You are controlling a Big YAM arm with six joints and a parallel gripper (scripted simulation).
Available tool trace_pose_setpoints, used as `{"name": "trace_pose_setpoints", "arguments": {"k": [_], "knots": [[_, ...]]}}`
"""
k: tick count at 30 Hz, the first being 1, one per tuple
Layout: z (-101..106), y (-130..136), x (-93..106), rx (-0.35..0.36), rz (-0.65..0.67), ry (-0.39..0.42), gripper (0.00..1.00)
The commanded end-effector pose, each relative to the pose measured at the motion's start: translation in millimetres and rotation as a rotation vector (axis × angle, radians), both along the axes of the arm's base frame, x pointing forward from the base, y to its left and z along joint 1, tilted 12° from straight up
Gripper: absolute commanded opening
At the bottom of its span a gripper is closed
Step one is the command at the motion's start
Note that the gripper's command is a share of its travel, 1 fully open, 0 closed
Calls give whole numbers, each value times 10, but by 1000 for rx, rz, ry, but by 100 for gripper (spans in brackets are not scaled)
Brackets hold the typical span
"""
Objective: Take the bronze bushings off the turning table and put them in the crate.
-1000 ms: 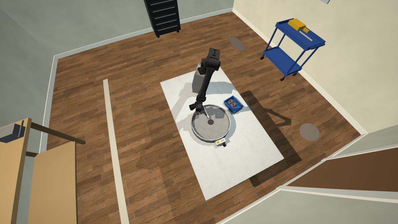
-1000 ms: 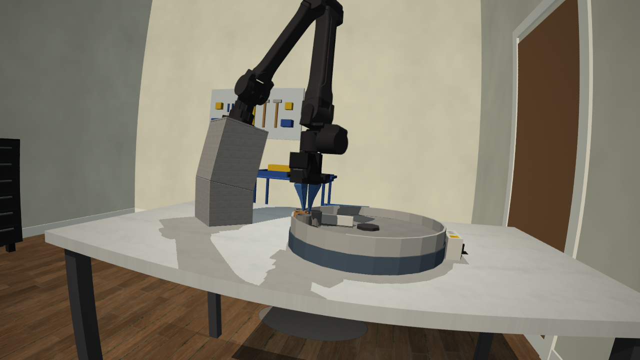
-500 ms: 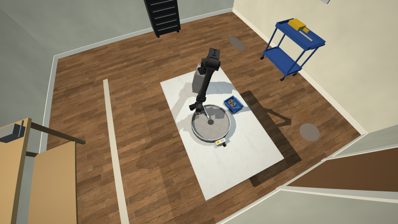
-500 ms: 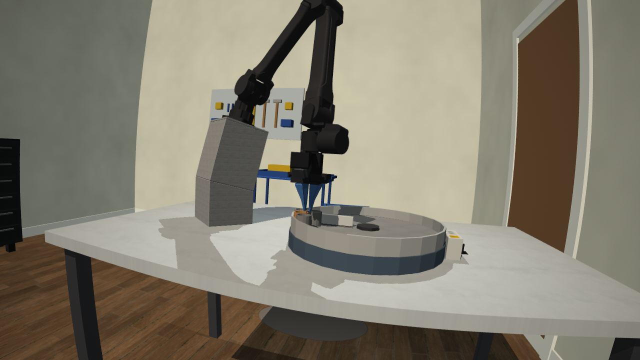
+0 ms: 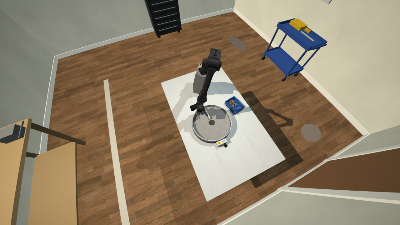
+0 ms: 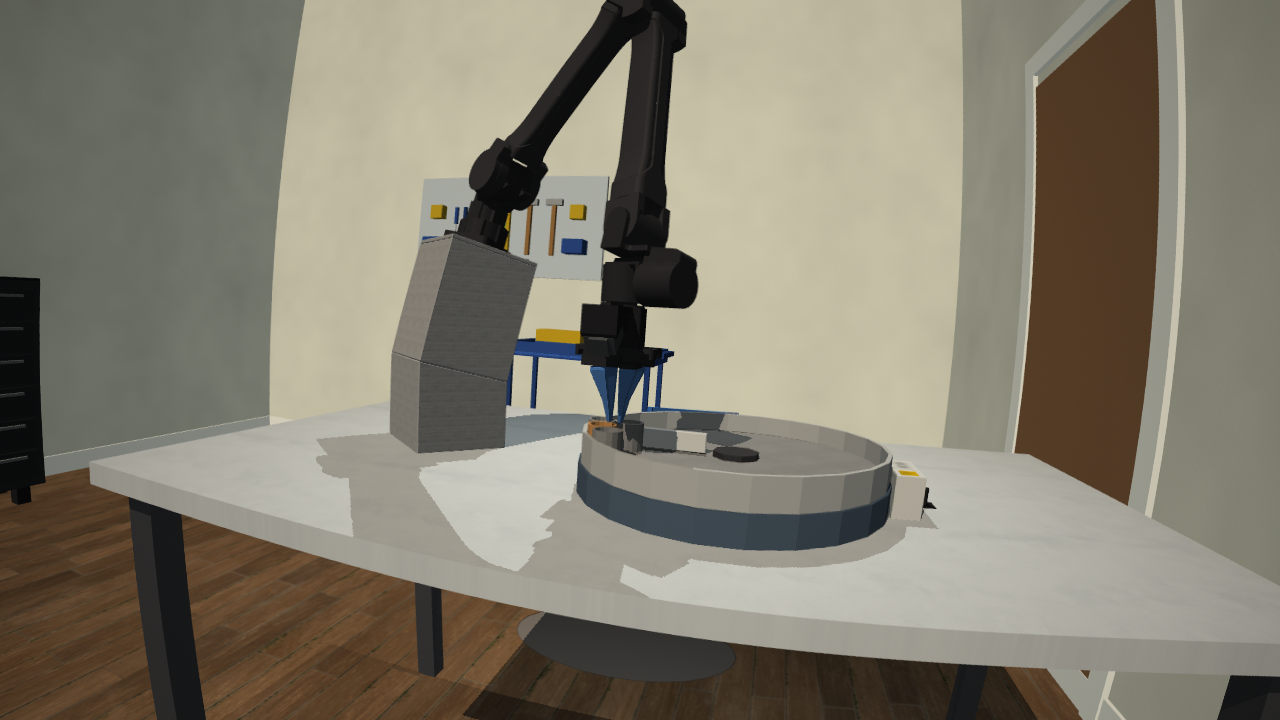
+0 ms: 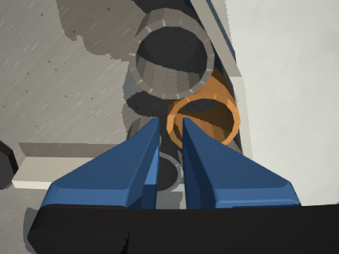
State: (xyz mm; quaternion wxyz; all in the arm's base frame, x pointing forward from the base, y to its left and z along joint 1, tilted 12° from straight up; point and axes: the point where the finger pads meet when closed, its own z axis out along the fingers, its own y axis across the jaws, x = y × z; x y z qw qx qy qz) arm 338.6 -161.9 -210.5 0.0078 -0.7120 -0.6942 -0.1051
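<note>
A workshop: tool board [image 6: 586,266], drawer cabinet [image 5: 165,21] [image 6: 19,380], blue cart [image 5: 302,35] [image 6: 547,349].

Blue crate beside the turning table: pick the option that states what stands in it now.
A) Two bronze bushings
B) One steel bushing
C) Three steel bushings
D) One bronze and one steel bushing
A: the top view shows two orange-brown bronze bushings standing inside the blue crate, with no grey one among them.

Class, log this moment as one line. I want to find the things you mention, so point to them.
gripper [image 5: 200,113] [image 6: 614,420] [image 7: 171,128] nearly shut, empty | bronze bushing [image 6: 597,425] [image 7: 212,128] on turning table [image 5: 208,132] [image 6: 769,497] [image 7: 32,70] | two bronze bushings [image 5: 234,106] in crate [image 5: 237,111] | task unfinished
</note>
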Motion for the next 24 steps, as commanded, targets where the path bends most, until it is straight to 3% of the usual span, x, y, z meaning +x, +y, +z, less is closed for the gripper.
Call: {"name": "trace_pose_setpoints", "arguments": {"k": [1,24], "knots": [[-2,-53,13,2,-6,1,12],[-11,-22,-37,-2,-4,-5,12]]}}
